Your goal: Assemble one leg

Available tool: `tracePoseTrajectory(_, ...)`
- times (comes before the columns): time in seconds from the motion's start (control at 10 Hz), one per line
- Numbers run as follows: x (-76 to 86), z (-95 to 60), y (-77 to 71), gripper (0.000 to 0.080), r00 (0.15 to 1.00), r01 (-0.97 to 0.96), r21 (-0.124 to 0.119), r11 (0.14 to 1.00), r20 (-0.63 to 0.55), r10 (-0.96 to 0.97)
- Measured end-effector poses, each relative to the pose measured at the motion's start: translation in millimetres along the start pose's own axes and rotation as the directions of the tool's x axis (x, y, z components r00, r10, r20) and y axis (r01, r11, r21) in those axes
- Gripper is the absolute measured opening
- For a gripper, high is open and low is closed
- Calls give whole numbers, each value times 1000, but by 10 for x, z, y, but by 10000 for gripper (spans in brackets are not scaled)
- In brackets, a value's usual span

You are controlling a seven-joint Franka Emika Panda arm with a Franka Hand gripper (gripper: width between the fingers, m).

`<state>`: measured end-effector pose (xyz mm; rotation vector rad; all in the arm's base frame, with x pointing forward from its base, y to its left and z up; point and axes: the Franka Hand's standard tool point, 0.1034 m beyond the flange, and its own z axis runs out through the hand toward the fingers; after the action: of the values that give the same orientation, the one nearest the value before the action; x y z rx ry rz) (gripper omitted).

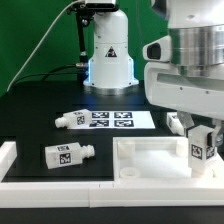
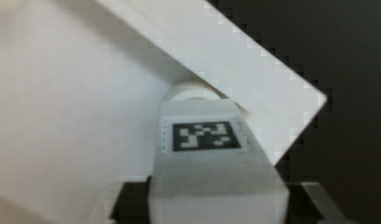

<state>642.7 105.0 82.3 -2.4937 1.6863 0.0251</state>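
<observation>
My gripper (image 1: pixel 198 138) is shut on a leg (image 1: pixel 197 152), a stubby white peg with a black-and-white tag. It holds the leg upright over the right end of the wide white tray-like panel (image 1: pixel 150 160). In the wrist view the leg (image 2: pixel 205 140) fills the space between the dark fingers (image 2: pixel 137 200). Its rounded tip points at the panel (image 2: pixel 80 90) close to a corner. I cannot tell whether the tip touches the panel. Other legs lie on the table: one (image 1: pixel 68 153) to the left of the panel and one (image 1: pixel 72 118) further back.
The marker board (image 1: pixel 118 119) lies behind the panel. Another leg (image 1: pixel 178 122) lies behind my gripper at the right. The white robot base (image 1: pixel 108 55) stands at the back. A white rim (image 1: pixel 12 160) borders the table at the left and front.
</observation>
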Motion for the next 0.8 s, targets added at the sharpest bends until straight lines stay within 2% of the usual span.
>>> tracePoseTrajectory(0.3,-36,9,-2,285,976,-218,-2,976,-1,218)
tracePoseTrajectory(0.5,-39,10,-1,285,988,-156,-3,988,-1,156)
tracePoseTrajectory(0.7,-105,22,-22,536,994,113,-2,994,-2,-113)
tracePoseTrajectory(0.8,-134,33,-23,614,964,266,-6,964,-3,-266)
